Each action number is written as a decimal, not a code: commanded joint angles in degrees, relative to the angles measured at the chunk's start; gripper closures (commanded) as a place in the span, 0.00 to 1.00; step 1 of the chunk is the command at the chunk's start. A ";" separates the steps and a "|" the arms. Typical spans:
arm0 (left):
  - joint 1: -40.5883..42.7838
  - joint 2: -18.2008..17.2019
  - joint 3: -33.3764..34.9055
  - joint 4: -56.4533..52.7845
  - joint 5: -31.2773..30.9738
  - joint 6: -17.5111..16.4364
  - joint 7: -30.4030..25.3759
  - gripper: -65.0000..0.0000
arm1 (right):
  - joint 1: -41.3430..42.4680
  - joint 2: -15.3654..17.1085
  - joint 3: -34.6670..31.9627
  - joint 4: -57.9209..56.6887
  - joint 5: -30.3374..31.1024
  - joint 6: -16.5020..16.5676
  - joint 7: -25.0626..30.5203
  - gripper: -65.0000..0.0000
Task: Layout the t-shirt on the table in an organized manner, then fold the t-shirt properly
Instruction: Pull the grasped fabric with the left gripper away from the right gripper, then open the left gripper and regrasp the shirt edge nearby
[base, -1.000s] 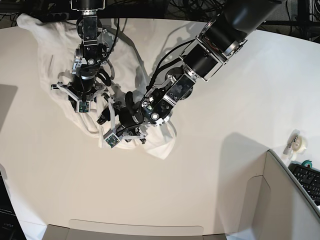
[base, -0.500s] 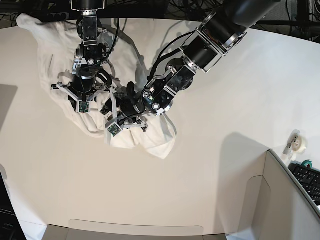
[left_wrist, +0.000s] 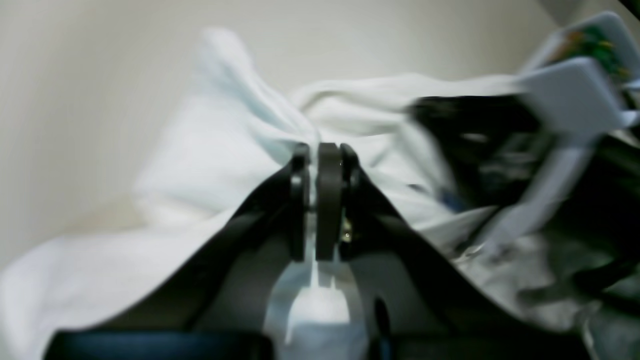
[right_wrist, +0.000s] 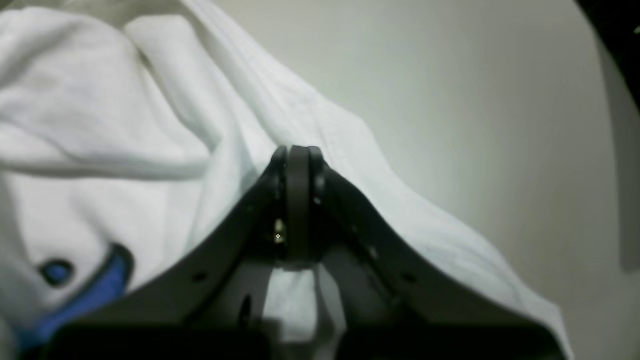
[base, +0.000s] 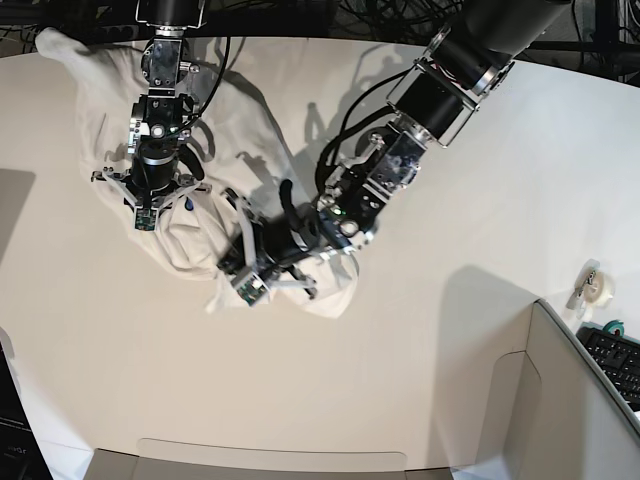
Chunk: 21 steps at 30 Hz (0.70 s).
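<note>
At the near right corner of the tabletop (base: 420, 380) stands a grey-white box panel (base: 560, 400), its inside out of sight; behind it lie a tape roll (base: 597, 285) and a keyboard (base: 615, 360). The near half of the tabletop, from the curved near edge up to the cloth, lies bare, and so does the wide stretch toward the right edge.

The t-shirt (base: 250, 120) lies crumpled over the far left part of the tabletop, one end reaching the far left edge, its near hem bunched in a lump toward the middle. Blue print shows on a fold in the right wrist view.

The left gripper (left_wrist: 320, 165) has its jaws clenched on a raised ridge of the white cloth at the near lump. The right gripper (right_wrist: 295, 160), farther back and nearer the left edge, has its jaws pinched together over a fold of the shirt beside its long hem. The two arms stand close together over the cloth.
</note>
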 joint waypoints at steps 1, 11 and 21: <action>-1.64 0.16 -3.75 2.99 -0.26 0.42 -1.42 1.00 | -2.34 0.41 2.15 -2.38 -0.06 0.17 -15.26 1.00; 4.34 -7.40 -20.54 14.86 -0.26 0.07 4.21 1.00 | -1.28 5.42 4.87 -2.56 0.21 0.17 -15.26 1.00; 9.52 -11.54 -22.56 19.43 -0.26 -0.01 4.12 0.91 | -0.49 5.42 6.46 -2.38 -0.06 0.17 -15.35 1.00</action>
